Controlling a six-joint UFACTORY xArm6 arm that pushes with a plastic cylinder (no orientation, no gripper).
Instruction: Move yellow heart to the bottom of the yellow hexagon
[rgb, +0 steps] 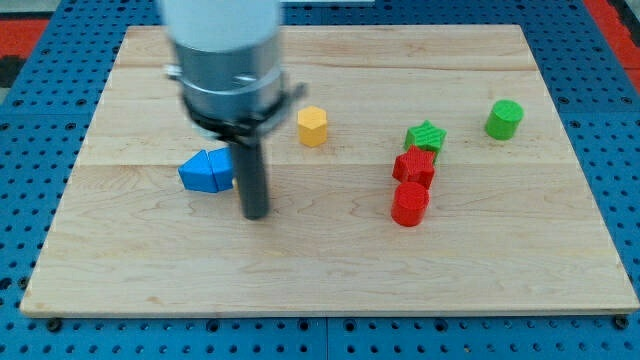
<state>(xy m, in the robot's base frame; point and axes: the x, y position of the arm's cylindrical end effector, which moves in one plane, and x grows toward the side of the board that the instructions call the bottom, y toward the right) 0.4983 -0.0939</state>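
Dark rod hangs vertical; my tip (257, 214) rests bare on the board, holding nothing, just right of the blue triangular block (206, 172), lower-left of the yellow hexagon (312, 126).

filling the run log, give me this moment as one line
tip just right of blue block | yellow hexagon up-right of tip, apart | yellow heart barely visible | task not done

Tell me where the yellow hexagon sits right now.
The yellow hexagon stands in the board's upper middle, up and to the view's right of my tip, apart from it, with the blue block off to the view's lower left.
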